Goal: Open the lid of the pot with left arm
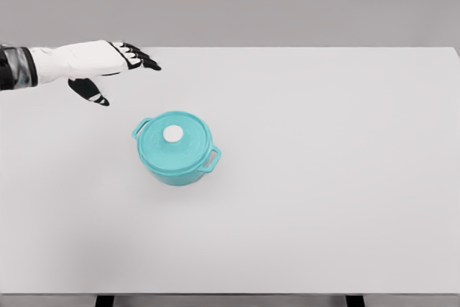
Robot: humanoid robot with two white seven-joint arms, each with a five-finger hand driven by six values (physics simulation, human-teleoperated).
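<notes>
at the upper left of the frame, the left robot hand (115,66) hangs over the white desk (323,177), fingers spread and holding nothing. left of centre, well apart from it, sits the round turquoise pot (177,150), its matching lid (175,142) with a white knob (173,133) on.
</notes>
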